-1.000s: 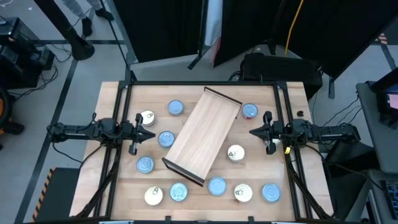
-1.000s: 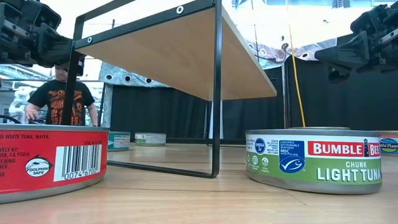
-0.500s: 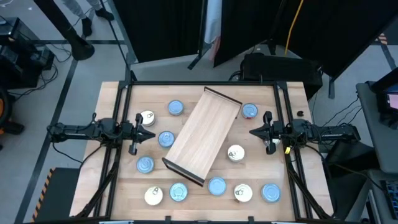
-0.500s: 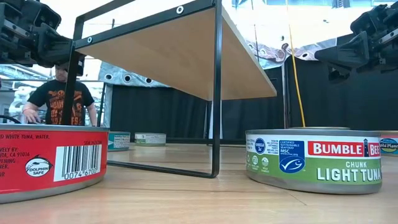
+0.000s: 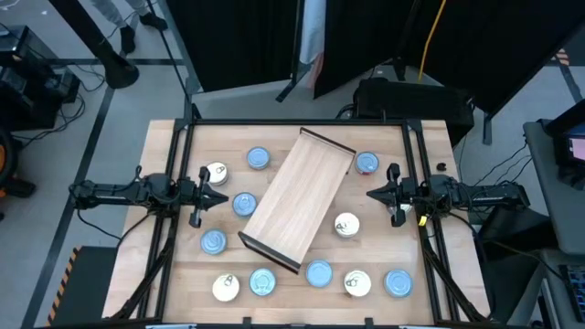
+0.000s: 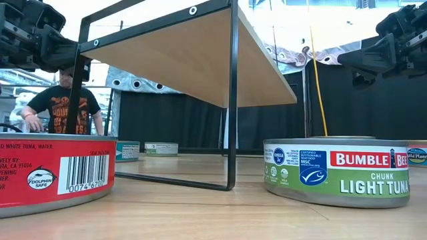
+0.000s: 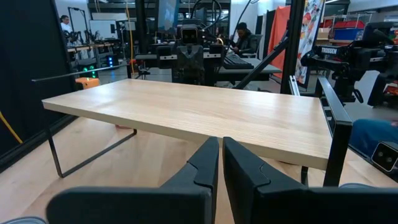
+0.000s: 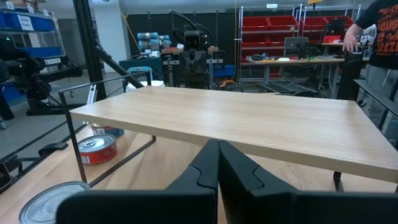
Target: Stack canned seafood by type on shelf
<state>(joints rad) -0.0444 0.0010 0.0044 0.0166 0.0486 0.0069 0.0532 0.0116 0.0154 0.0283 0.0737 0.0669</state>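
Shelf: the light-wood shelf [image 5: 299,198] stands slantwise in the middle of the table [image 5: 178,274], dark lips at both short ends; nothing rests on its top.
Tins seen from above: twelve lie flat on the table around the shelf, none on it. Blue-topped tins [image 5: 259,158] sit on the left arm's side and along the near edge; cream-topped tins [image 5: 346,225] with pull tabs are mixed among them; one red-sided tin [image 5: 366,164] lies just beside the shelf's far end.
Left gripper: left gripper [image 5: 214,189] hovers at the table's left side, near a cream tin, fingers almost together with only a thin slit between them (clear in its wrist view [image 7: 220,163]), holding nothing.
Right gripper: right gripper [image 5: 373,193] hovers at the right side, pointing at the shelf, fingers pressed together [image 8: 217,158], holding nothing.
Cut off: in the low view a red-labelled tin [image 6: 53,170] runs off the picture's edge and a green-labelled tuna tin [image 6: 335,171] fills the foreground, so most other tins are hidden there.
Hard to make out: labels on the far tins.
Beyond the table: a person in a dark printed shirt [image 6: 65,105], partly behind the shelf's leg.
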